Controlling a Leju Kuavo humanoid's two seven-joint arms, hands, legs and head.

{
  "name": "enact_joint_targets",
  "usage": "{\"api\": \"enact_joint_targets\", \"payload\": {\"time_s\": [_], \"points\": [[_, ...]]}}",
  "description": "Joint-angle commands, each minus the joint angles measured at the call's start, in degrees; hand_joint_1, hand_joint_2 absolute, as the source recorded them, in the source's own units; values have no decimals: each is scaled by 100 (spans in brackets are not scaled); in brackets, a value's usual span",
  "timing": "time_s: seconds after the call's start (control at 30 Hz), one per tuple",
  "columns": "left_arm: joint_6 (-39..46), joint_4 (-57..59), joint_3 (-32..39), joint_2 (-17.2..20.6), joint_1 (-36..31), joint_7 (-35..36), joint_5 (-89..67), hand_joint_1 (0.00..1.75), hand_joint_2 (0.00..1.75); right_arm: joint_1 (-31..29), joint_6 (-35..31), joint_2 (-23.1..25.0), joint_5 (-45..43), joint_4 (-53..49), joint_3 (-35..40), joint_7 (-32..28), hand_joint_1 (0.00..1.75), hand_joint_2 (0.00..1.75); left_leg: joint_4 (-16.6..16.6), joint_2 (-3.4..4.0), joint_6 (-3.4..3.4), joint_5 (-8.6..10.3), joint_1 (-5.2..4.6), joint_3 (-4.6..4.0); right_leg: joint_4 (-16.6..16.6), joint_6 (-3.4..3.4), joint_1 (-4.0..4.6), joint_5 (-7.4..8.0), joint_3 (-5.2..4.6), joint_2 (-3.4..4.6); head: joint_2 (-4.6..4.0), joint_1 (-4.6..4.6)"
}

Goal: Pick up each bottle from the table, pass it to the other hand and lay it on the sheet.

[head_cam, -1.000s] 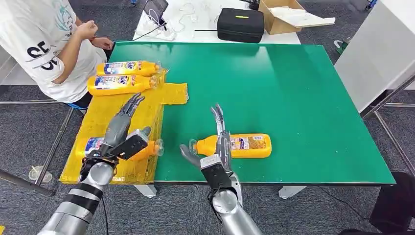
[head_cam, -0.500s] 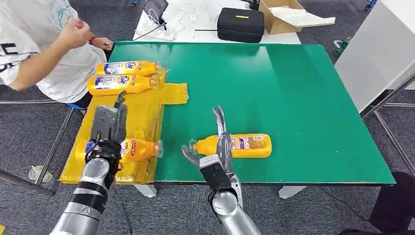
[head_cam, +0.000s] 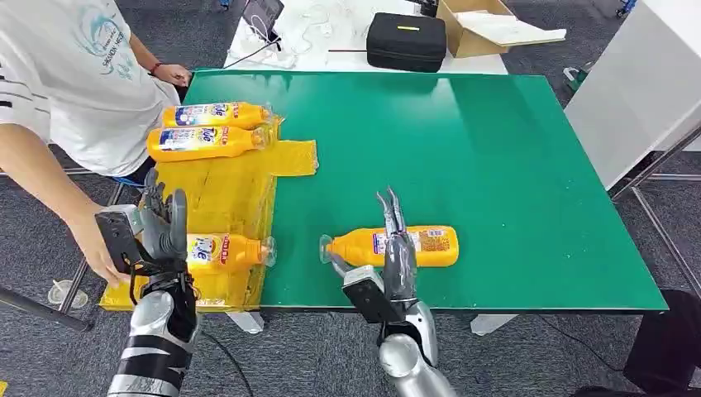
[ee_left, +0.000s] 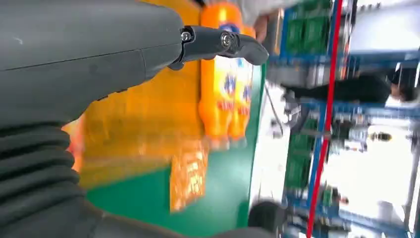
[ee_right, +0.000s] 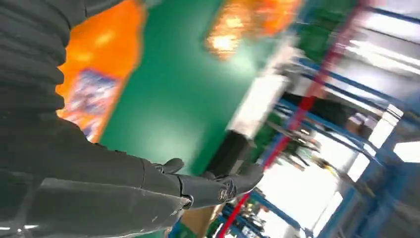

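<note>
orange bottle (head_cam: 395, 246) label unreadable under spread right hand (head_cam: 395, 263); left hand (head_cam: 157, 233) spread, empty.

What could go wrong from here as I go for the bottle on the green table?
1. The right hand hovers open over the middle of the bottle lying on the green table; an off-centre grasp may let it tip or roll.
2. A person's hand is right beside the left hand at the yellow sheet, so a handover swing could hit it.
</note>
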Motion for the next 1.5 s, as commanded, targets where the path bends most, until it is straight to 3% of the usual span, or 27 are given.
{"api": "enact_joint_targets", "payload": {"time_s": [0.03,0.2,0.83,1.03,1.17,1.5], "points": [[115,-122,365,48,271,-54,-579,0,175,-342,1390,-1144,982,176,-406,1329,0,175,-5,1,8,-2,-4,18,-8,-2,-1,-2,20,-4,0,0],[226,20,382,41,163,-85,-870,0,175,-788,1941,-1452,1165,856,-295,1697,0,175,-7,11,10,-3,-3,29,-11,-3,0,2,30,3,0,-2],[147,583,397,28,-144,-122,-1001,0,175,-1533,2044,-1477,1278,1416,129,1740,0,175,-4,7,9,-1,-2,22,-5,-4,1,0,23,0,0,0],[219,1024,417,47,-385,-42,-946,0,175,-2278,3041,-1605,778,2730,549,1731,0,175,-7,16,12,-5,-3,41,-9,-6,2,-1,40,6,0,-2],[305,1311,443,70,-539,-58,-888,0,175,-2545,3195,-1623,544,3295,718,1578,0,175,-5,8,13,0,-4,34,-7,-4,1,1,35,-1,0,-2],[401,1513,402,109,-646,-109,-901,0,175,-2593,3411,-1825,95,3302,938,1398,0,175,-4,-1,10,2,-1,33,-7,-3,2,0,35,-9,0,-2]]}}
